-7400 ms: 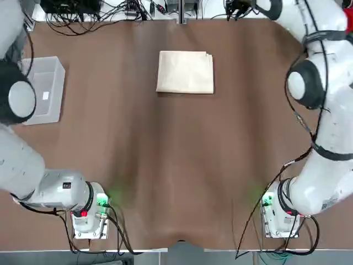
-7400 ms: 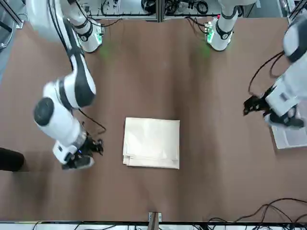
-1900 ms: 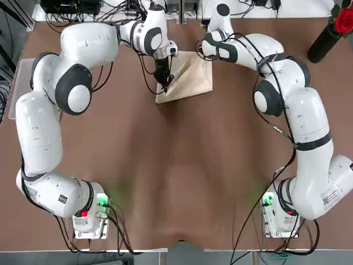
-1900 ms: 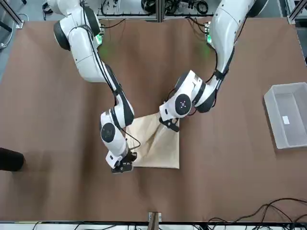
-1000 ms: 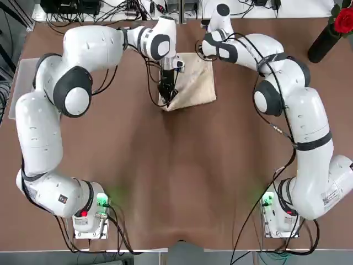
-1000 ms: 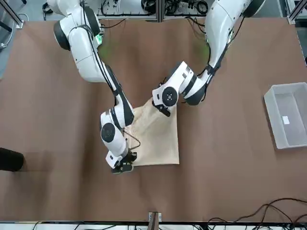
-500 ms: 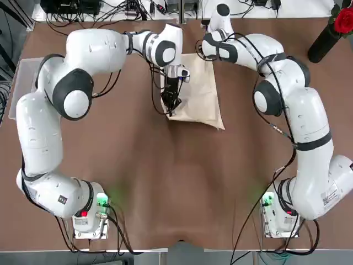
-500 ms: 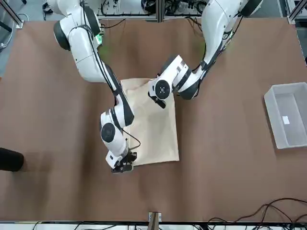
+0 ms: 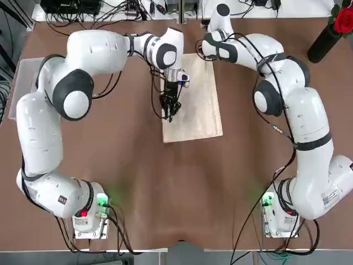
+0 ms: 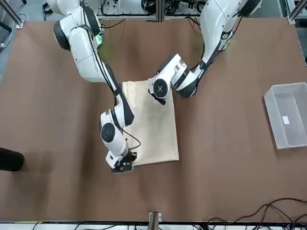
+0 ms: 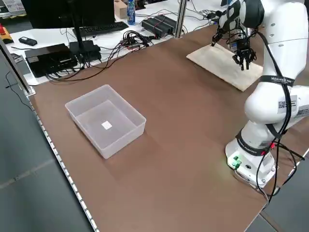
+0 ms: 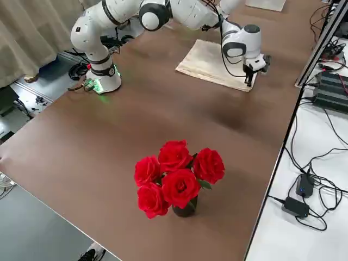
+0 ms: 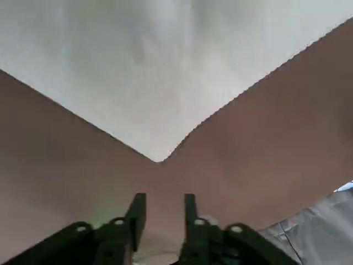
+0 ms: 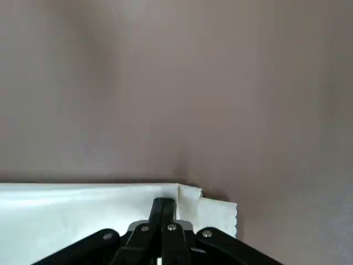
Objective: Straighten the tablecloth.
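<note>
On your desk (image 9: 193, 193): cloth (image 9: 201, 110), flat; left hand (image 9: 169, 113) parted, empty, above it; right hand (image 14: 164, 207) closed on its far edge; bin (image 10: 288, 115), white unprinted label (image 10: 286, 120); roses (image 12: 176, 176).

In the overhead view, the white-and-grey left arm (image 9: 39, 132) rises from the lower left and bends rightward; its black two-finger gripper (image 9: 170, 105) points down at upper centre, fingers parted. The matching right arm (image 9: 309, 121) folds from lower right toward upper centre, its black gripper (image 14: 168, 221) shut, its tips perhaps partly hidden.
</note>
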`<state>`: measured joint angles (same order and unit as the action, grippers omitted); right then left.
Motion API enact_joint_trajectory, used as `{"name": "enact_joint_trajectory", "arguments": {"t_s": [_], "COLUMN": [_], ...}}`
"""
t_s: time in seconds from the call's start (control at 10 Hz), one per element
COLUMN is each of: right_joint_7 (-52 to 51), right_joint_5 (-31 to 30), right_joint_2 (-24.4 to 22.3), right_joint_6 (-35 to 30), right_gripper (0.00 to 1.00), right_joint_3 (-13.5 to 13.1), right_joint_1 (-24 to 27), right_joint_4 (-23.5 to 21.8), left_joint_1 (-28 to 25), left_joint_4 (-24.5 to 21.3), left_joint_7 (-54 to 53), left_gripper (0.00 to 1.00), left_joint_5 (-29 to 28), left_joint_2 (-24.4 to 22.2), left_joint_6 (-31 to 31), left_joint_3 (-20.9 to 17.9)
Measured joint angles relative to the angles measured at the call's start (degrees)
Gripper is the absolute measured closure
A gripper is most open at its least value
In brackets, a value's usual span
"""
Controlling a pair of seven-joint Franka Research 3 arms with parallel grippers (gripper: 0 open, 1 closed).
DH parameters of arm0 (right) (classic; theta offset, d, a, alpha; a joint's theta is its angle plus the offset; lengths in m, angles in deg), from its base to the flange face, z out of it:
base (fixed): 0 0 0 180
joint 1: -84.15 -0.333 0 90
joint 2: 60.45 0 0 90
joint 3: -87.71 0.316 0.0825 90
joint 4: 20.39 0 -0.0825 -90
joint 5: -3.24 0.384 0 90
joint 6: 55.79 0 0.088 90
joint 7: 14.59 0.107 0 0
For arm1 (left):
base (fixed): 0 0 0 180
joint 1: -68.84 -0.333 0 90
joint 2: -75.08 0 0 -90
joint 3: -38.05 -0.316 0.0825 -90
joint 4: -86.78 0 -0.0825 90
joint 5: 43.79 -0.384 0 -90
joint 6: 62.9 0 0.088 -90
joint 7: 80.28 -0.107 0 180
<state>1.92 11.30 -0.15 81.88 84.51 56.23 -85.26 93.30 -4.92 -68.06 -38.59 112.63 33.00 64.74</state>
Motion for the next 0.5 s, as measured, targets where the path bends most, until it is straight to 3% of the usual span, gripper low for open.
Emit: {"name": "enact_joint_trajectory", "arguments": {"t_s": [0.4,0.5], "right_joint_7": [-0.15,-0.2], "right_joint_5": [-0.27,-0.29], "right_joint_2": [0.0,0.0], "right_joint_6": [-0.01,0.0], "right_gripper": [0.96,0.92], "right_joint_3": [-0.04,-0.05], "right_joint_1": [0.0,0.0], "right_joint_4": [0.02,0.15], "left_joint_1": [-0.59,-1.6], "left_joint_4": [0.43,1.53], "left_joint_7": [0.26,0.34], "left_gripper": [0.01,0.0], "left_joint_5": [0.0,0.0], "left_joint_2": [-0.78,-1.91], "left_joint_6": [0.1,0.29], "left_joint_3": [-0.02,-0.33]}}
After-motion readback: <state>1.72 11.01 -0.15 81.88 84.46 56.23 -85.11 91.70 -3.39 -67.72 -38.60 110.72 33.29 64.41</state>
